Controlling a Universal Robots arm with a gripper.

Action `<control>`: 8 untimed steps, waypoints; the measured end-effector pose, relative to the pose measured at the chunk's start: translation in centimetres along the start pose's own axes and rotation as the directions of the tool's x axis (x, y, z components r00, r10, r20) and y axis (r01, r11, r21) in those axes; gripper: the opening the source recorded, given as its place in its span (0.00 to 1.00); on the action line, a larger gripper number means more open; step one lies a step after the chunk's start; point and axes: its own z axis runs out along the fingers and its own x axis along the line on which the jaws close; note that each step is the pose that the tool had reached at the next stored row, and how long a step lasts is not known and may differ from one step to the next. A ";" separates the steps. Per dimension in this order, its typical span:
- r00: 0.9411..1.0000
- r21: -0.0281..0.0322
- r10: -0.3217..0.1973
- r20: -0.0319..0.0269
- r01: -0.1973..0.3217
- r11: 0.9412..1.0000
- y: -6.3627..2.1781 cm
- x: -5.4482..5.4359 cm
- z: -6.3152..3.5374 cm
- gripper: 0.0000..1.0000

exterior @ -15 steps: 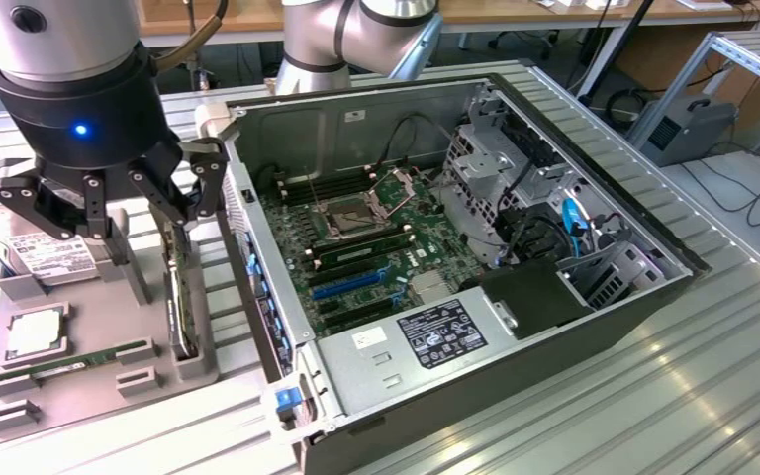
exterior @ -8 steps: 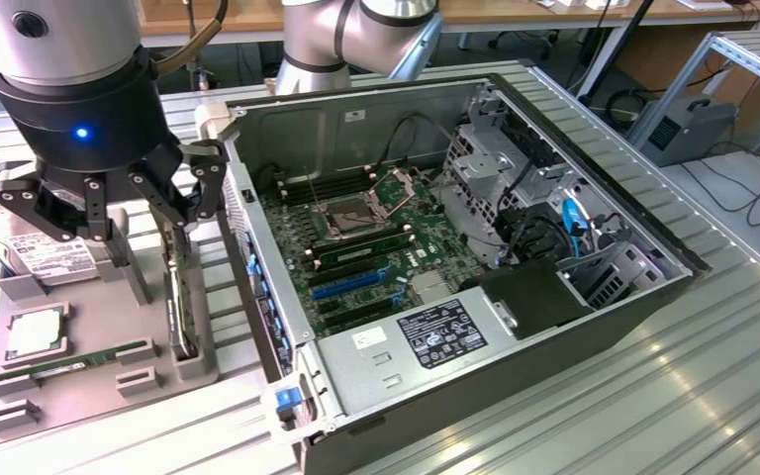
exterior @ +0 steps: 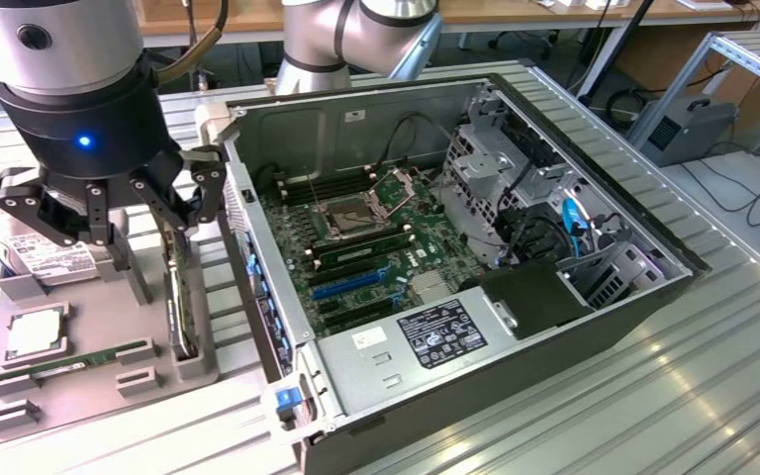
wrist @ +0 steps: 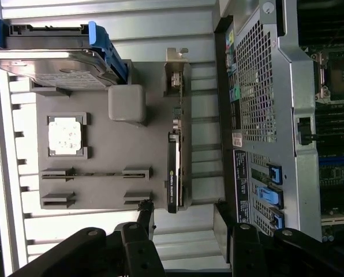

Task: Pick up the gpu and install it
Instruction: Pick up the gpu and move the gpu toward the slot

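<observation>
Gpu (wrist: 172, 173) upright in tray (wrist: 103, 138), case (wrist: 258, 86) beside, seemingly apart

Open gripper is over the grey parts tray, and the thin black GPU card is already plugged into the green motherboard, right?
No: the exterior view shows the thin black GPU card standing on edge in that grey parts tray, under the open gripper.

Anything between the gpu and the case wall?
Nothing loose. In the wrist view: the slot wall of the gray holder beside the gpu, then a bare strip of slatted table up to the case.
</observation>
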 end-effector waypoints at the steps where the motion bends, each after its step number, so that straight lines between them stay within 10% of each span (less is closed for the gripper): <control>1: 1.000 0.000 0.000 0.000 0.000 1.000 0.00 0.0 0.01 0.54; 8: 1.000 0.000 0.000 0.000 0.000 1.000 -0.01 0.0 0.46 0.54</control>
